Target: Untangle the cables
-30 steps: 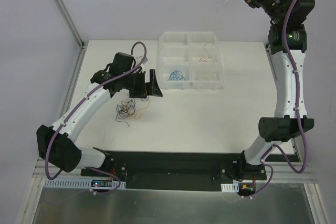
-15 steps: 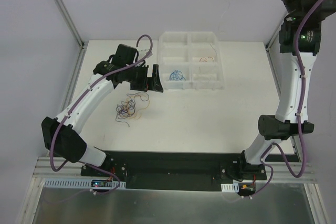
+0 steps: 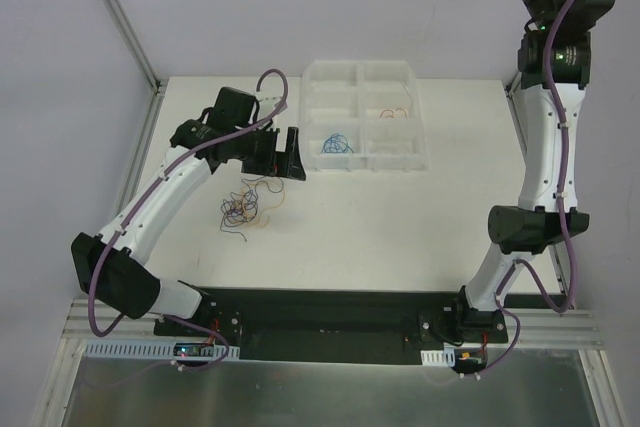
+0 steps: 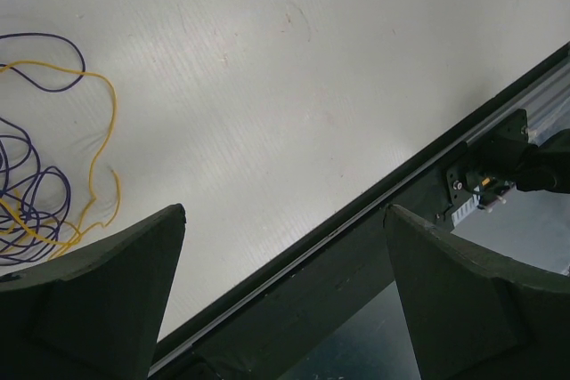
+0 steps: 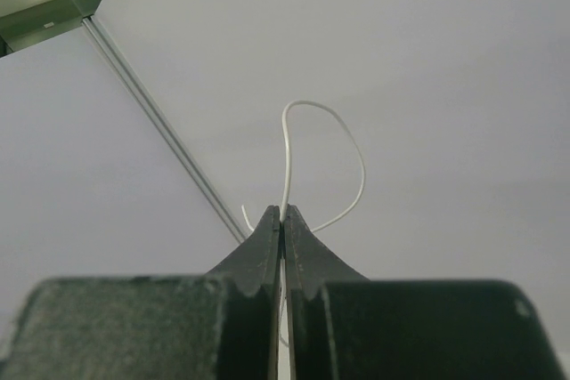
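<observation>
A curly tangle of dark purple and orange-yellow cables point(image 3: 243, 209) lies on the white table, left of centre. It also shows at the left edge of the left wrist view point(image 4: 40, 175). My left gripper point(image 3: 284, 157) hovers just behind and to the right of the tangle, wide open and empty point(image 4: 285, 220). My right gripper point(image 5: 282, 213) is raised high at the back right, its fingers at the top edge of the top view. It is shut on a thin white wire point(image 5: 287, 153) that loops above the fingertips.
A clear compartment tray point(image 3: 420, 159) stands at the back centre, with a blue cable point(image 3: 337, 142) and an orange-red cable point(image 3: 395, 112) in separate cells. The black base rail point(image 3: 330, 312) runs along the near table edge. An enclosure post point(image 3: 120, 22) rises at the back left.
My right arm has swung higher, lifting the white wire to the top edge of the view. My left gripper has shifted slightly back from the tangle and stays open.
</observation>
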Robot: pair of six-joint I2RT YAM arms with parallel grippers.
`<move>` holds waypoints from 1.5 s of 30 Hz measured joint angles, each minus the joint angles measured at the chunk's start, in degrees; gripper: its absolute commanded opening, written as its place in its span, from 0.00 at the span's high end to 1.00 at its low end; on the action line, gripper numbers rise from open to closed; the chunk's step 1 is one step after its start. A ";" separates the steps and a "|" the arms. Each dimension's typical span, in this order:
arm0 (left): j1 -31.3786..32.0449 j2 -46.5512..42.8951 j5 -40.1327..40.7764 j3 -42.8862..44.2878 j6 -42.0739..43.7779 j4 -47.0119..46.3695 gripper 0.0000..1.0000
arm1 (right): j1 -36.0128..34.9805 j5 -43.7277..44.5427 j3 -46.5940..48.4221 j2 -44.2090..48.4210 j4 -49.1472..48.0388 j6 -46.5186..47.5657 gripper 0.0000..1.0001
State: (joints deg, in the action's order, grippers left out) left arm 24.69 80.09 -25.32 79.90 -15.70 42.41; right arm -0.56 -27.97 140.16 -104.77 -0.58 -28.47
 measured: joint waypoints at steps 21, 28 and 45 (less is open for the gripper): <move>0.00 -1.27 0.98 -0.79 2.10 0.92 0.06 | 1.57 3.72 4.20 -0.20 -2.89 -1.14 1.00; 0.02 -1.27 1.77 -0.79 2.34 0.92 0.06 | 1.57 4.22 3.87 -0.31 -4.74 -1.36 1.00; 0.02 -1.27 2.75 -0.81 3.37 1.01 0.04 | -0.83 -0.22 -28.41 5.66 -1.09 0.42 1.00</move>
State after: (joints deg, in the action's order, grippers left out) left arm 24.71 78.83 -22.57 79.09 -12.34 43.42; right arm -1.39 -28.18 111.74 -99.11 -1.67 -28.05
